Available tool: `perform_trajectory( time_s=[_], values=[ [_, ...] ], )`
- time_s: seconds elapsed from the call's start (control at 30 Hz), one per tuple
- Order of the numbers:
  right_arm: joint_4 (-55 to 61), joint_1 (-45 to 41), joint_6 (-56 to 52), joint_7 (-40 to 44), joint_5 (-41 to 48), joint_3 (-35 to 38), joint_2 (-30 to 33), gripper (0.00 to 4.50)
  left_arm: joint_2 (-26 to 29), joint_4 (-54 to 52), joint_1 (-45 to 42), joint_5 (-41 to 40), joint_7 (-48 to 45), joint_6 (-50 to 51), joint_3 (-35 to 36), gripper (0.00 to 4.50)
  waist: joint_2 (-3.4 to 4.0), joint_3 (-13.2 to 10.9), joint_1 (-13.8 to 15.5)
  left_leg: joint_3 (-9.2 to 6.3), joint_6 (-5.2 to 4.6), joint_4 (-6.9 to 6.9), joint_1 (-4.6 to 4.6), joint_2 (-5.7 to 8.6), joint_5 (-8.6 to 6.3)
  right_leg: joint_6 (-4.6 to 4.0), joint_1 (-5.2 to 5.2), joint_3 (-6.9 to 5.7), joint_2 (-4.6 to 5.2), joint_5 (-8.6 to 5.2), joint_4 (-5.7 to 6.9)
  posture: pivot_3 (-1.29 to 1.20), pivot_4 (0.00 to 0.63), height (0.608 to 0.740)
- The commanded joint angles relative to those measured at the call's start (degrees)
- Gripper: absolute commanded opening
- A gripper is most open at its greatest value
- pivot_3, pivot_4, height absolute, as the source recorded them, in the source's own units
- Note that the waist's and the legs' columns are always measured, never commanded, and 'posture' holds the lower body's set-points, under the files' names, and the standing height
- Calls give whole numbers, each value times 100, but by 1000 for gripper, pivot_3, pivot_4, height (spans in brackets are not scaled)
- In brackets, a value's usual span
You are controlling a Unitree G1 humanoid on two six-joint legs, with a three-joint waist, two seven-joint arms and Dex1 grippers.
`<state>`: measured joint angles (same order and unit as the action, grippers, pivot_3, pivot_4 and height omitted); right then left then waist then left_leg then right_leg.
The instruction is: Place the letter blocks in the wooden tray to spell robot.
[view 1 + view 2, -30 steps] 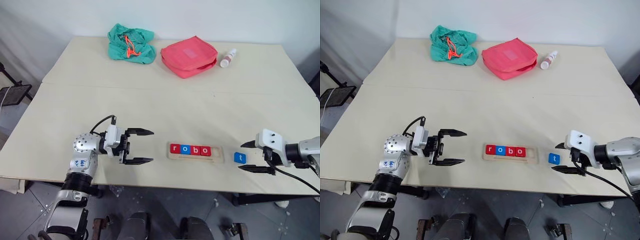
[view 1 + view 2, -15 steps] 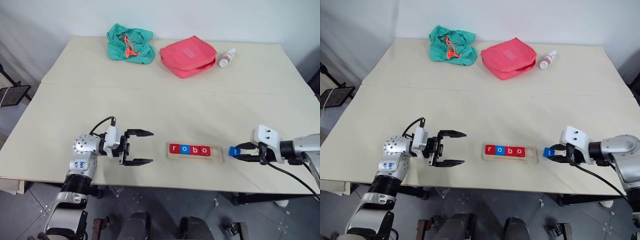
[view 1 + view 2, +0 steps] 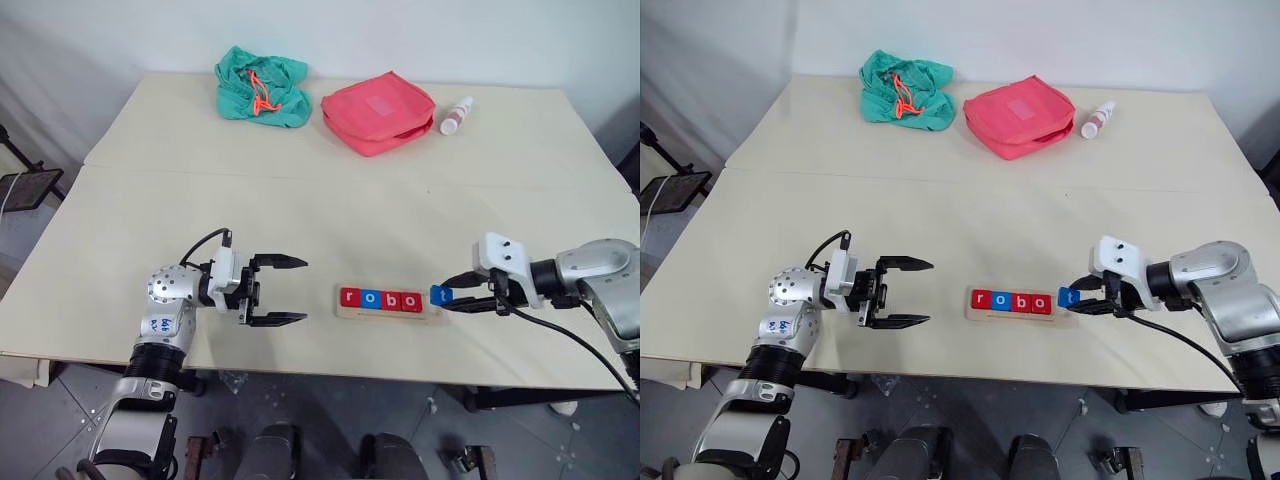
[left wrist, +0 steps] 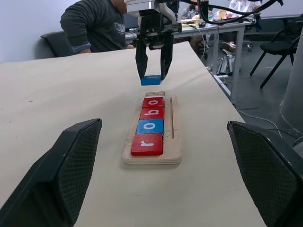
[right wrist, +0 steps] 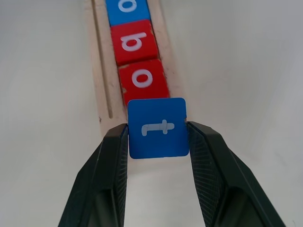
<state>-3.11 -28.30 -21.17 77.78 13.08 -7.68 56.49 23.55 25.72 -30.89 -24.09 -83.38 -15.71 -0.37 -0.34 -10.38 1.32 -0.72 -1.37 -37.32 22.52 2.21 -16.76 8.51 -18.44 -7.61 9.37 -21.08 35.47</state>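
Four small square letter blocks [image 3: 380, 299], reading r-o-b-o, already sit in the long pale wooden tray [image 3: 391, 313] at lower centre. The right pincer [image 5: 158, 132] is clamped on the blue "t" block [image 5: 158, 128], hovering at the tray's free end. You have only this placement left. The left pincer [image 3: 290, 291] stands apart, empty.

Reading "r", "o", "b", "o" in white lowercase across 4 letter blocks [image 3: 380, 299] lined up in the wooden tray [image 3: 391, 314]: red [image 4: 147, 144], blue [image 4: 150, 126], red [image 4: 152, 113], red [image 4: 154, 101]. Showing a white "t" on the blue block [image 5: 158, 127] pinched between the right gripper [image 5: 158, 135] fingers, just past the tray's end. Blue handwritten marks on the left arm's wrist housing [image 3: 161, 325], not legible.
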Motion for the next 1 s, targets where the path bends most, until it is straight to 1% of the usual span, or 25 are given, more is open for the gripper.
perform_trajectory(
  time_s=[0.03,0.43,0.47,0.67,0.7,0.87,1.0],
  values=[
    [-152,-210,188,131,-151,-140,-78,1447,38,-169,73,-46,50,-71,95,4500,0,0,-5,0,0,0,0,0,0,0,0,0,0,0,1,0,150,740],
    [-487,-394,435,246,-393,-320,-247,1447,36,-293,181,-51,176,-56,85,4500,0,0,0,-2,0,-1,0,1,0,0,-1,0,0,0,2,0,150,740],
    [-485,-399,431,252,-402,-314,-253,2156,36,-293,184,-51,179,-57,85,4500,0,0,-1,-2,0,-1,0,1,0,0,-1,-1,0,0,2,0,150,740],
    [-229,-346,283,315,-263,-171,-218,4224,18,-254,167,-44,179,-83,81,4500,0,0,-1,-1,0,0,1,0,0,0,-2,0,0,0,2,0,150,740],
    [-157,-323,234,277,-220,-113,-214,4480,11,-243,158,-42,181,-89,79,4500,0,0,-2,-2,0,0,0,0,0,0,-1,-1,0,0,2,0,150,740],
    [169,-166,-163,-24,27,241,-189,4480,-9,-229,145,-40,187,-103,75,4500,0,0,5,-2,0,-1,1,0,0,0,-1,-1,0,0,2,0,150,740],
    [596,408,-675,-442,270,860,-63,4480,-25,-201,136,-37,200,-118,74,4500,0,0,32,-11,0,-1,3,2,0,0,0,-5,0,0,4,0,150,740]
  ],
)
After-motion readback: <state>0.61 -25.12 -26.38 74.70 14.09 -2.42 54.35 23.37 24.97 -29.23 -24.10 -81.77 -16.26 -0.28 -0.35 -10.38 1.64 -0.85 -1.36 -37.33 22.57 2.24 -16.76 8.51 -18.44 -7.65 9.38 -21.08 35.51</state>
